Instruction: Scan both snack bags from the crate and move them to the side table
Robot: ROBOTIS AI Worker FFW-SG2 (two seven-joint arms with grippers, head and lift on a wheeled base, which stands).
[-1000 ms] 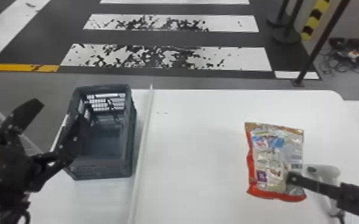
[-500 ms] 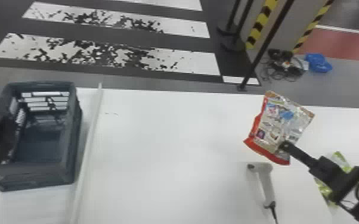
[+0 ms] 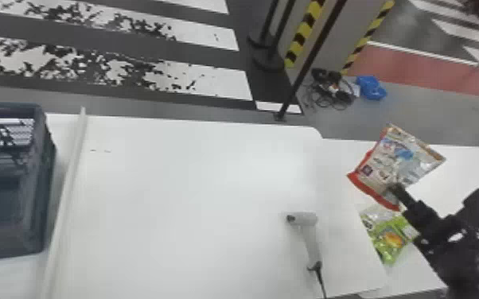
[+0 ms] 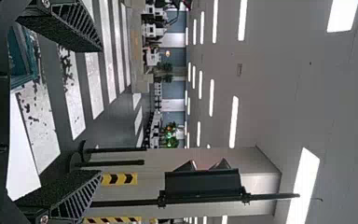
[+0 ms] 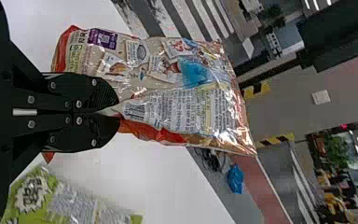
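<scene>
At the right of the head view, my right gripper holds the red and silver snack bag above the side table. In the right wrist view the right gripper is shut on a pinched fold of that snack bag. The green snack bag lies on the side table, below and nearer than the held one; the right wrist view has this green bag too. The left wrist view has my left gripper open, its fingers wide apart with nothing between them.
A grey crate stands at the left of the main table, beside a long white strip. The scanner lies near the main table's right side, its cable running to the front edge. A dark pole stands behind.
The head view has turned to the right. My right gripper has carried the red and silver bag rightward, from over the main table to over the side table.
</scene>
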